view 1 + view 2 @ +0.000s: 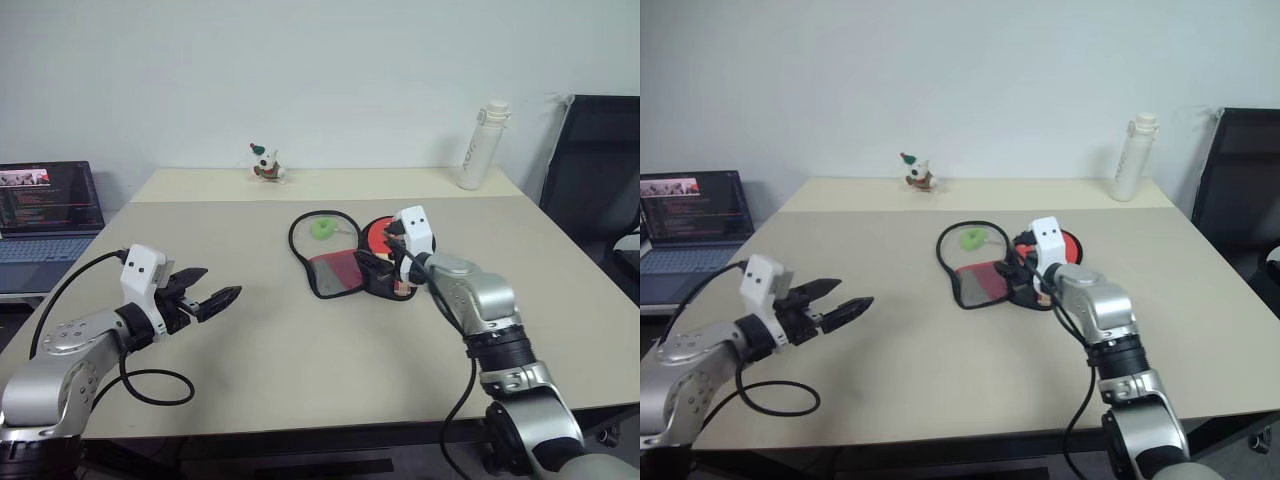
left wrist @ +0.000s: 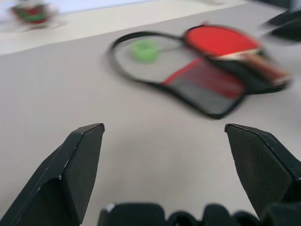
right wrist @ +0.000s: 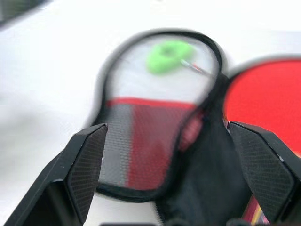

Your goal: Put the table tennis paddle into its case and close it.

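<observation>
Two tools stand wide open and hold nothing. We see the left tool (image 1: 215, 297) hovering over bare surface (image 1: 300, 360), its fingers (image 2: 80, 165) spread far apart. The right tool (image 3: 176, 174) hangs just above the case (image 1: 335, 262), which lies unzipped and flat mid-surface. The table tennis paddle (image 2: 221, 41) rests on the case's black half. From the left tool, case and paddle lie toward two o'clock, well apart.

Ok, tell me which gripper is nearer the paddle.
Right. The right gripper hangs open just above the paddle and case; the left gripper hangs open well off to their left.
</observation>
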Action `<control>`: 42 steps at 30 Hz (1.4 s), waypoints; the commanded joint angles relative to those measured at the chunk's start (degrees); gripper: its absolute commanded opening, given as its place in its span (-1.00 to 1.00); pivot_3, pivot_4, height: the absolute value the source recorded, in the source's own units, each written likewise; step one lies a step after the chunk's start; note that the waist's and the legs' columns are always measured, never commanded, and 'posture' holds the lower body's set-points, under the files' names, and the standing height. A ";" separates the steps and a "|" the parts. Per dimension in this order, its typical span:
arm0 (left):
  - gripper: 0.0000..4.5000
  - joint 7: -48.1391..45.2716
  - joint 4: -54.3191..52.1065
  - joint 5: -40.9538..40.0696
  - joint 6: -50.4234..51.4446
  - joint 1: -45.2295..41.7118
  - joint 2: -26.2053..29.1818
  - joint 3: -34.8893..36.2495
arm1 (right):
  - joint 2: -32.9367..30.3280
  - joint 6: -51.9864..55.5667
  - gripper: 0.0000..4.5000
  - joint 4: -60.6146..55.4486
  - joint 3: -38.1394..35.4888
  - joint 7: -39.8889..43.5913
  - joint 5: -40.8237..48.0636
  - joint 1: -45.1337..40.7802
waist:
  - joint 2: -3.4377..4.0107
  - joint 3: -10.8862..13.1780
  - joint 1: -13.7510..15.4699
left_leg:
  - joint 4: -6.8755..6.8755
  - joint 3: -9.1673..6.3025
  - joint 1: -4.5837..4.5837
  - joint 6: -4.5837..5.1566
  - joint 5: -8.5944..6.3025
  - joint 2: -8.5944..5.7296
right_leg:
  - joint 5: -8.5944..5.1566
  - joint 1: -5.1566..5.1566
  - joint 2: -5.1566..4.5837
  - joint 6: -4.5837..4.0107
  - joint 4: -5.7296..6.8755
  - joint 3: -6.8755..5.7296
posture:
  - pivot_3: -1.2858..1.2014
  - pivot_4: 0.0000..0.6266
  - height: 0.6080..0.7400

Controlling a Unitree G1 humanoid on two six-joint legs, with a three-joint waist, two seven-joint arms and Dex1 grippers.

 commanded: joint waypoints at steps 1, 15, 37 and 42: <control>0.92 0.02 3.46 2.43 -3.16 -3.22 -0.71 -1.32 | -2.36 1.44 1.00 -4.59 0.84 6.00 2.82 -1.07 | -0.01 -0.01 0.00 | 0.00 0.00 0.00 0.00 0.00 0.00 | 0.00 0.00 0.00 0.00 -0.01 -0.01 | 0.03 -0.52 1.00; -1.00 -0.28 36.55 16.97 -14.52 -25.17 -7.46 -13.62 | -10.91 1.28 1.00 -5.95 3.26 15.57 2.31 0.79 | -0.04 -0.01 0.10 | 0.05 -0.01 -0.04 0.01 -0.01 -0.06 | 0.00 0.01 0.12 0.00 -0.01 -0.13 | 0.03 -0.52 1.00; -1.00 -9.03 63.75 26.98 -32.54 -40.08 -18.05 -18.74 | -15.32 1.27 1.00 -12.94 5.42 16.14 1.26 6.90 | -0.06 0.00 0.09 | 0.19 0.00 -0.09 -0.01 -0.01 -0.04 | 0.00 0.00 0.25 0.00 0.01 -0.33 | 0.03 -0.52 1.00; -1.00 -8.07 65.59 28.39 -33.81 -40.87 -19.89 -18.87 | -15.24 0.87 1.00 -12.28 5.51 15.97 0.95 6.69 | -0.07 0.00 0.13 | 0.20 0.00 -0.09 -0.04 0.01 -0.04 | 0.00 0.00 0.25 0.00 0.02 -0.35 | 0.03 -0.52 1.00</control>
